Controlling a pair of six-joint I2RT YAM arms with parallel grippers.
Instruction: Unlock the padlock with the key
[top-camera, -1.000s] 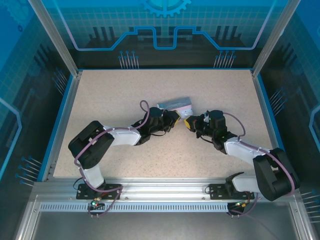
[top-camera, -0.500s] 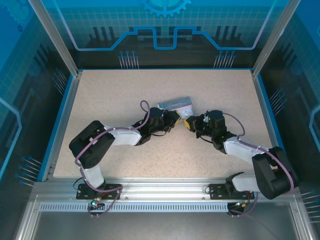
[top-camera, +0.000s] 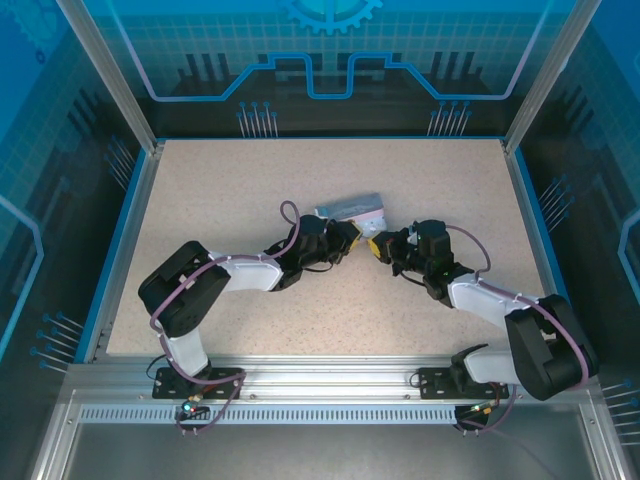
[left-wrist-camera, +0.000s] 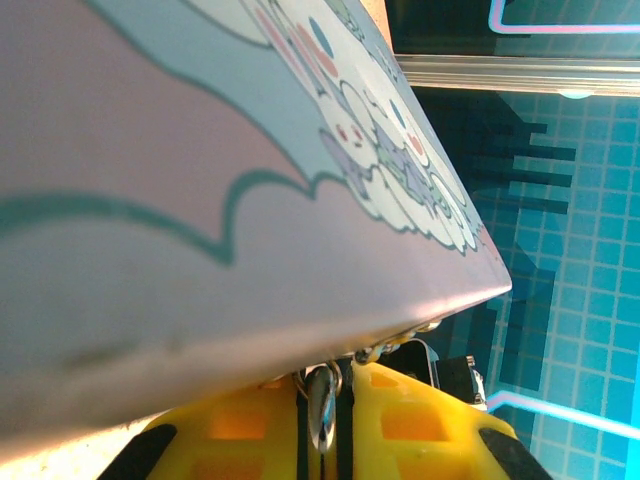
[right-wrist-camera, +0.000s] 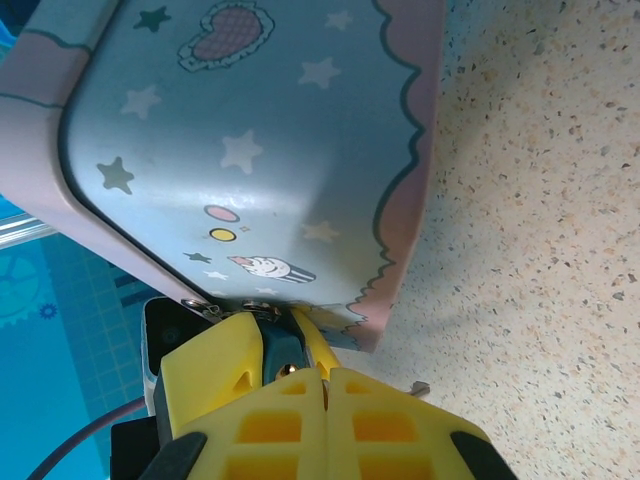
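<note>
Tin (right-wrist-camera: 250, 150): pale blue, white and dark stars, checked pink heart, pink scalloped border. Tabletop (right-wrist-camera: 540, 200): beige, dark-speckled. Jaws: yellow, black trim.

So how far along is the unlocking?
Done: both arms meet at the tin. In hand: the left pincer pinches something metal that I can't identify; the right pincer is shut. Left: unlocking the padlock, which I can't make out.
</note>
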